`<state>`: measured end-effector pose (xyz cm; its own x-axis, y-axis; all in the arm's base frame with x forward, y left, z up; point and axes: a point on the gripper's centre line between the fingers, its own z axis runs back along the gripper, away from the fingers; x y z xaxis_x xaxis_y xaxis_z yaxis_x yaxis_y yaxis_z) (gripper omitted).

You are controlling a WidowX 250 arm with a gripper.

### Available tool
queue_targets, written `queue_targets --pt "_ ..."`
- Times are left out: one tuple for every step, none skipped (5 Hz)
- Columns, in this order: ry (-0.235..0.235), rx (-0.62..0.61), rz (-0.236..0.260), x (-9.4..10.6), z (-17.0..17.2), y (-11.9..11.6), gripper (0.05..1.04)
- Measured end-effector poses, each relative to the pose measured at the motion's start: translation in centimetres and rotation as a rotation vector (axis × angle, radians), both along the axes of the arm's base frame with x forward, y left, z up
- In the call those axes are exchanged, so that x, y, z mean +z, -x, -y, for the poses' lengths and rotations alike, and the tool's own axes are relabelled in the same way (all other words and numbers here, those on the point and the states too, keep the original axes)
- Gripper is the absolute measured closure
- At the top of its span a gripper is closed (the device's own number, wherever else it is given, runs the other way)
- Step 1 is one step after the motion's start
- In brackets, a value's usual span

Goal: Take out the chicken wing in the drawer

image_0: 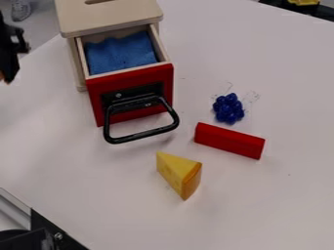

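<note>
At the upper left edge, my black gripper (9,51) is partly cut off by the view's border, left of the drawer and apart from it. A small orange-brown bit (4,78) is at its lower end; I cannot tell what it is. The wooden box's drawer (130,90) is pulled out, with a red front and a black loop handle (142,135). Inside the drawer lies a blue cloth (122,52), and anything beneath it is hidden.
Right of the drawer, a dark blue berry cluster (228,108) and a red block (229,140) lie on the white table (281,205). A yellow cheese wedge (177,173) rests in front of the handle. Black equipment (46,237) occupies the lower left corner.
</note>
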<state>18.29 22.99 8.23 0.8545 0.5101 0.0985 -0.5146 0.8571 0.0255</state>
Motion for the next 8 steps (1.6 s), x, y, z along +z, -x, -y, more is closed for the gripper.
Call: queue_targets --pt "-0.01 0.018 -0.023 -2.8 -0.8 0.3 0.701" --pt "-0.011 0.04 -0.041 -5.0 -0.7 0.6 0.701" --pt "-0.041 0.027 -0.037 -6.4 -1.0 0.2 0.701" --pt "-0.07 0.019 -0.062 -6.7 -1.3 -0.3 0.655" --pt "-0.001 0.024 -0.108 -7.9 0.1 0.2 0.345" --pt "0.006 0.019 -0.111 -7.9 0.2 0.2 0.098" --pt "0.034 0.018 -0.111 -7.9 0.6 0.2 0.084" --pt "0.042 -0.005 -0.084 -6.4 1.0 -0.1 0.084"
